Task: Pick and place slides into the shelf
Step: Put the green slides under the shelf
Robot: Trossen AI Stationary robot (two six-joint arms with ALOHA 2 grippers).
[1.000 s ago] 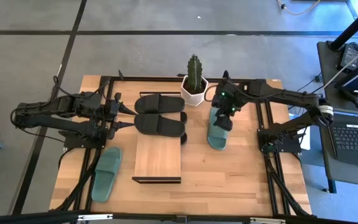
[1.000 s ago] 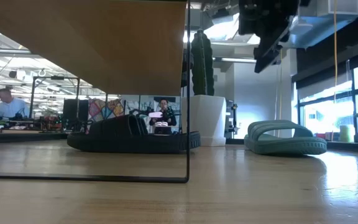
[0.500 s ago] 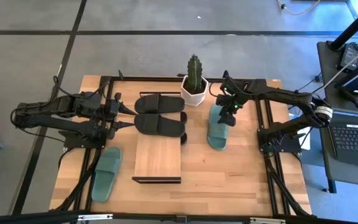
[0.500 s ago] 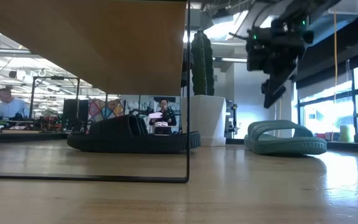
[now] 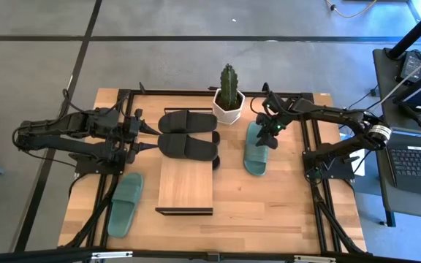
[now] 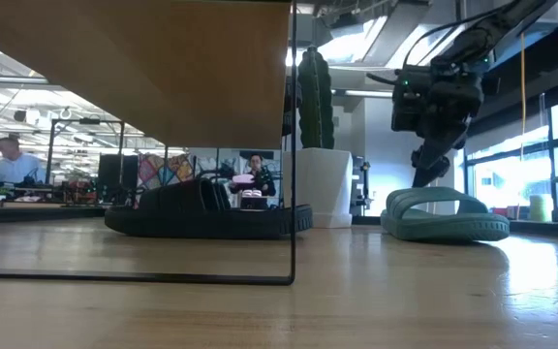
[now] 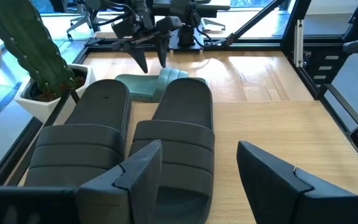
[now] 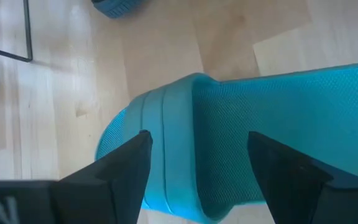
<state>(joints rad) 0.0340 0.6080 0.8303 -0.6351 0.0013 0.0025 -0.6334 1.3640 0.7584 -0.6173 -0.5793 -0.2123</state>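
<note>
The table [image 5: 269,212] is carrying everything, and the job on it is not looking finished yet. The shelf [image 5: 186,186] is sitting in the middle of it, and its plank top is carrying two black sandals in the high view. The low view is looking under that plank, and black sandals are showing beneath it there, lying inside the shelf's frame. So, as far as the pictures show, both black pairs are stowed and the green pair is still ahead.

Six sandals are showing, not four. Two black sandals, both on top of the shelf at its far end, are lying side by side beside the potted cactus [image 5: 228,93]. One green sandal [image 5: 125,205] is lying just left of the shelf, near the table's front. The other green sandal [image 5: 255,151] is lying right of the shelf, well apart from its partner.

The right gripper [image 5: 270,134] is hanging over the far end of that right-hand green sandal, fingers spread wide on either side of the strap and gripping nothing. I judge this to be the next pick being lined up. The left gripper [image 5: 144,136] is waiting beside the black pair, its fingers also spread wide and empty, pointing at them.
</note>
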